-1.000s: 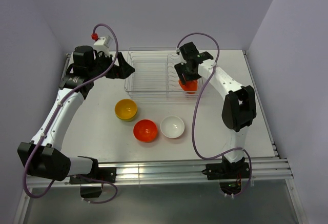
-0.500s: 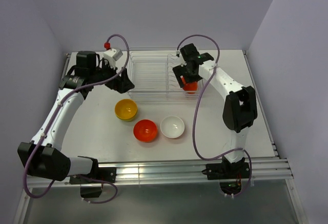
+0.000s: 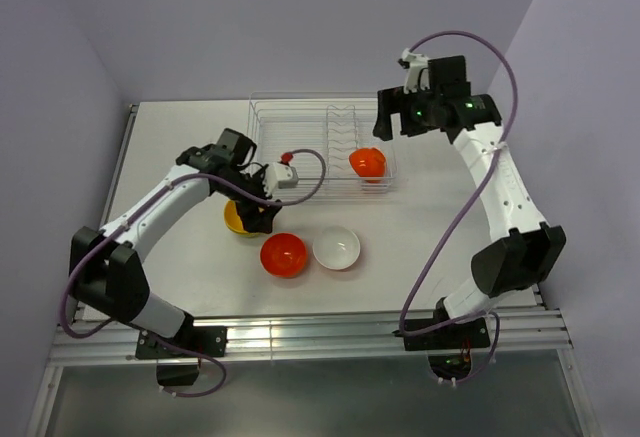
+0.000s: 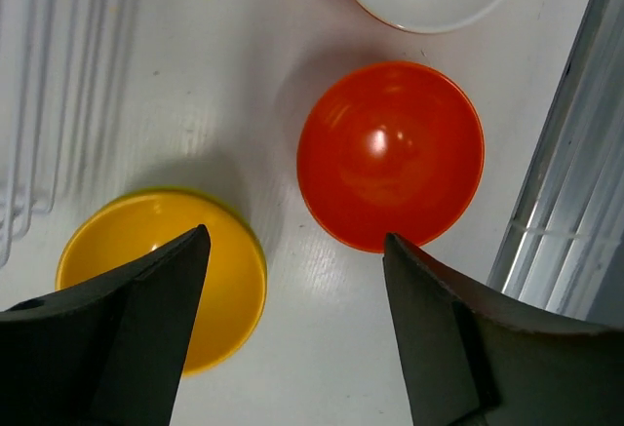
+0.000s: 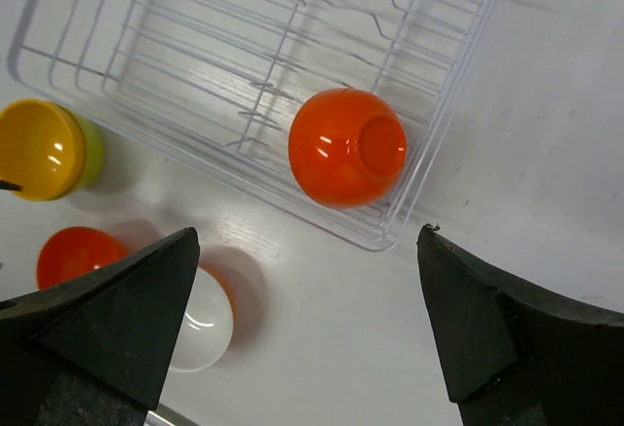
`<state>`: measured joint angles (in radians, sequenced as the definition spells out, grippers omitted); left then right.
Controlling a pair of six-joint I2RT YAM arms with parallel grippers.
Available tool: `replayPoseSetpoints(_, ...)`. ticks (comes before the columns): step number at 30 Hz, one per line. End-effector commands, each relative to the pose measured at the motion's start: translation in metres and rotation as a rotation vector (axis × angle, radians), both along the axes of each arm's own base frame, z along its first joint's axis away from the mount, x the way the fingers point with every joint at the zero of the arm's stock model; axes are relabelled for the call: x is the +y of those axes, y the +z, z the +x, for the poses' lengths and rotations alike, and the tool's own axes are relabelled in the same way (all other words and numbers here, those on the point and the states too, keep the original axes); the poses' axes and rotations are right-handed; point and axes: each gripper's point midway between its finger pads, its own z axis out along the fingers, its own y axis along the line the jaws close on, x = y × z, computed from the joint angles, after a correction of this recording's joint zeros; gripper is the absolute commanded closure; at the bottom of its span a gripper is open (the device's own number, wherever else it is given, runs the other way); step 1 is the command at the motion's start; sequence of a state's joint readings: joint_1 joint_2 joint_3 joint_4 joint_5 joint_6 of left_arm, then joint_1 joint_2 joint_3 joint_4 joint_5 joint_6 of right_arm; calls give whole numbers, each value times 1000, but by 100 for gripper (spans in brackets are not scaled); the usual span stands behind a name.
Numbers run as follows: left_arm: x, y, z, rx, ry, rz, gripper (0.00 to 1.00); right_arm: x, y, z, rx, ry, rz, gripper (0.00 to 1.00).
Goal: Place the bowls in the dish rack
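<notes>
Hovering left gripper spread, yellow bowl half-hidden overhead, seemingly untouched.

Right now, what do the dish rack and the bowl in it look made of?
The dish rack looks like white-coated metal wire: thin solid wires, table showing through. The red-orange bowl in it seems glossy plastic: smooth, even colour, soft highlights.

Overhead camera, high at the near edge, takes in the whole table. Left wrist camera looks straight down, close over yellow bowl and red bowl; right wrist camera, higher, shares both beside the rack.
</notes>
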<state>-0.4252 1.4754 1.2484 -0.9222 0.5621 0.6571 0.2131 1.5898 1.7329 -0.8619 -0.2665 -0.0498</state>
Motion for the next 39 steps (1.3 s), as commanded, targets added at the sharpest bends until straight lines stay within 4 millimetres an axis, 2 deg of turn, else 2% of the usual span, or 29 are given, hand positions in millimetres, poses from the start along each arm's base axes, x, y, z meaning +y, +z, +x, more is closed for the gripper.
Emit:
replayPoseSetpoints(1, -8, -12, 2, -77, -180, 77, 23, -3, 20, -26, 17, 59, 136, 0)
replayPoseSetpoints(3, -13, -23, 4, -58, -222, 96, 29, -10, 18, -33, 32, 50, 146, 0)
replayPoseSetpoints(6, -20, -35, 6, -58, -279, 113, 31, -16, 14, -49, 40, 52, 162, 0)
replayPoseSetpoints(12, -33, -58, 3, -58, -336, 130, 35, -24, 5, -62, 71, 36, 168, 0)
replayPoseSetpoints(20, -41, -78, -5, -45, -364, 137, 40, -29, 2, -66, 83, 30, 173, 0)
replayPoseSetpoints(28, -47, -97, -14, -42, -353, 157, 45, -36, 6, -60, 52, -31, 181, 0)
replayPoseSetpoints(31, -46, -101, -19, -44, -362, 165, 54, -34, 7, -61, 62, -26, 193, 0)
replayPoseSetpoints(32, -46, -101, -19, -49, -361, 164, 62, -34, 7, -61, 65, -22, 199, 0)
replayPoseSetpoints(33, -46, -99, -20, -58, -362, 160, 66, -33, 8, -61, 64, -21, 202, 0)
replayPoseSetpoints(34, -44, -100, -22, -60, -356, 164, 76, -33, 10, -61, 61, -19, 207, 0)
replayPoseSetpoints(37, -45, -86, -21, -95, -338, 150, 90, -28, 19, -61, 34, 3, 232, 0)
replayPoseSetpoints(39, -44, -72, -24, -101, -326, 135, 94, -25, 27, -60, 16, -3, 266, 0)
